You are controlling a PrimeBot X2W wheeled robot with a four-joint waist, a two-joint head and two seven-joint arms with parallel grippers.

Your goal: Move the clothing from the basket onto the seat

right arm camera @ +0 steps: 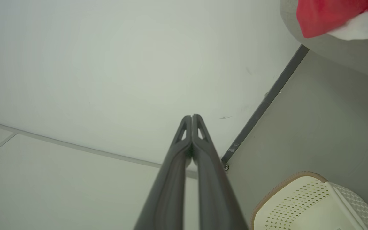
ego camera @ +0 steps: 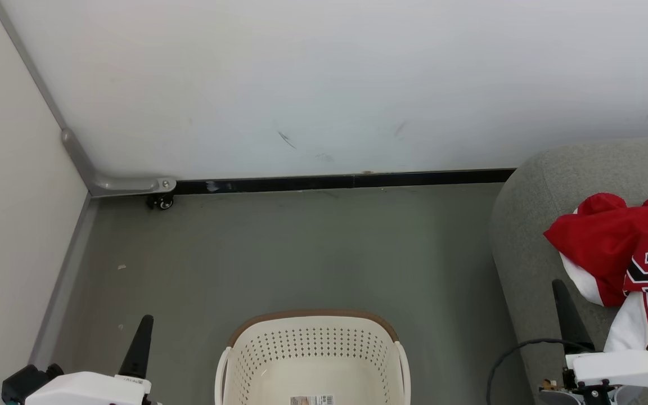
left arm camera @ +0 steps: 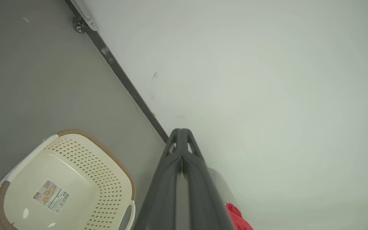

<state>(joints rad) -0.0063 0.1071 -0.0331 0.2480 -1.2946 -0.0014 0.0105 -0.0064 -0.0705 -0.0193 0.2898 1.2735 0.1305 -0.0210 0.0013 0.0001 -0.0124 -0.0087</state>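
Note:
The cream-white basket (ego camera: pixel 313 354) with a brown rim stands on the floor at bottom centre; its inside holds nothing but a label sticker (left arm camera: pixel 50 195). The red and white clothing (ego camera: pixel 628 253), with a black number on one piece, lies on the grey seat (ego camera: pixel 532 225) at the right. My left gripper (ego camera: pixel 145 323) is shut, pointing up at the basket's left, holding nothing. My right gripper (ego camera: pixel 558 288) is shut over the seat near its left edge, just left of the clothing, nothing between its fingers. The basket (right arm camera: pixel 311 204) and clothing (right arm camera: pixel 327 14) also appear in the right wrist view.
A white wall (ego camera: pixel 324 84) with a black skirting strip (ego camera: pixel 346 181) closes the back. A beige panel (ego camera: pixel 9 197) stands at the left, with a grey bracket and small castor (ego camera: pixel 161 202) in the corner. Grey floor (ego camera: pixel 301 253) lies between basket and wall.

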